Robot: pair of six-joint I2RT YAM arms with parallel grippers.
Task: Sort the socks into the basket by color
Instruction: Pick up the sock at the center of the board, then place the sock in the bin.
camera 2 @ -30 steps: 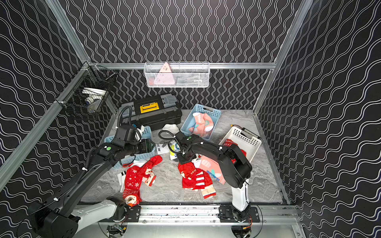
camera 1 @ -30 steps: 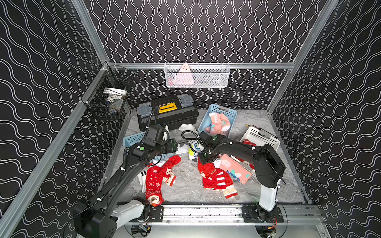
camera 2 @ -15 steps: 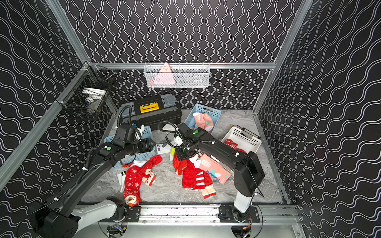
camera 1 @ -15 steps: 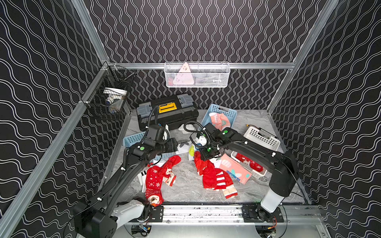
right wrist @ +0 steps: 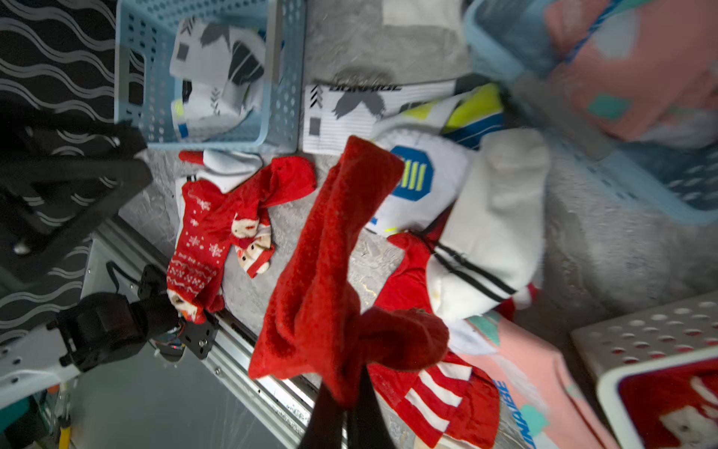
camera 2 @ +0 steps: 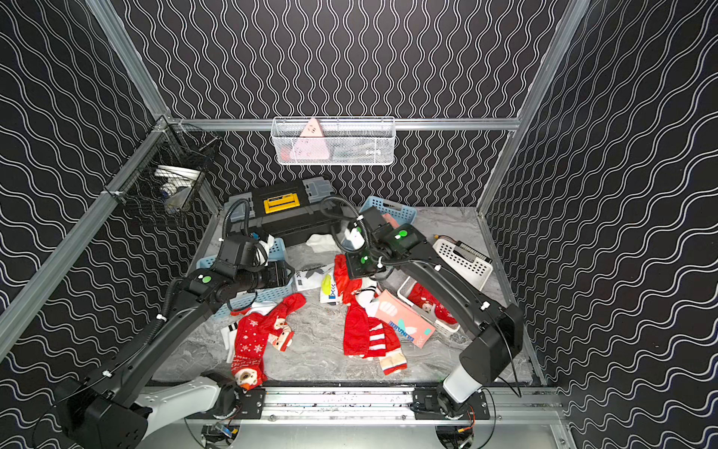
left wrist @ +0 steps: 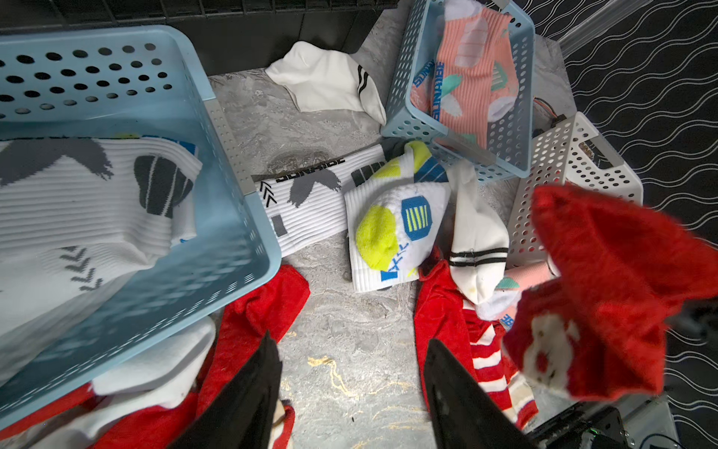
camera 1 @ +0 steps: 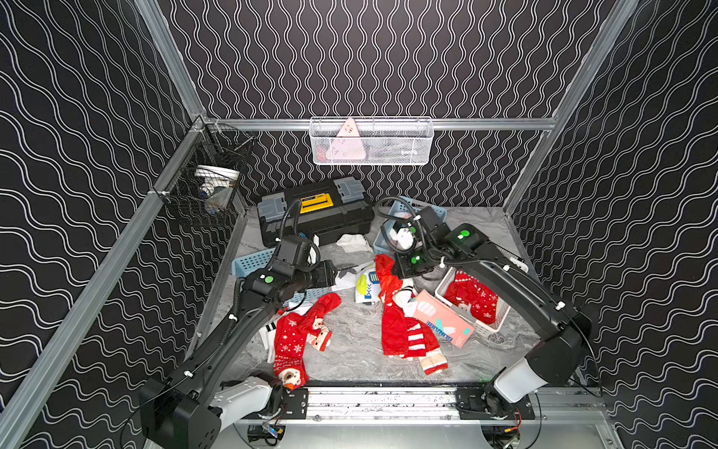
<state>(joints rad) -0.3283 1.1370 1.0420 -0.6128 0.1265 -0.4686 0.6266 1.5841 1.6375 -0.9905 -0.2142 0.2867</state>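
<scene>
Marble tabletop, centre frame: right gripper (right wrist: 351, 392), clamped, had lifted red sock (right wrist: 330, 252) clear; left gripper (left wrist: 349, 342) gaped empty; white basket (camera 1: 487, 329) likely next.

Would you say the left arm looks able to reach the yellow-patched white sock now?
Probably yes: the left gripper is open and empty, and the yellow-patched sock lies uncovered just ahead.

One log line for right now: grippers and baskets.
left gripper: open, empty, near blue basket | right gripper: shut on red sock, held off table | white basket: red socks inside
</scene>
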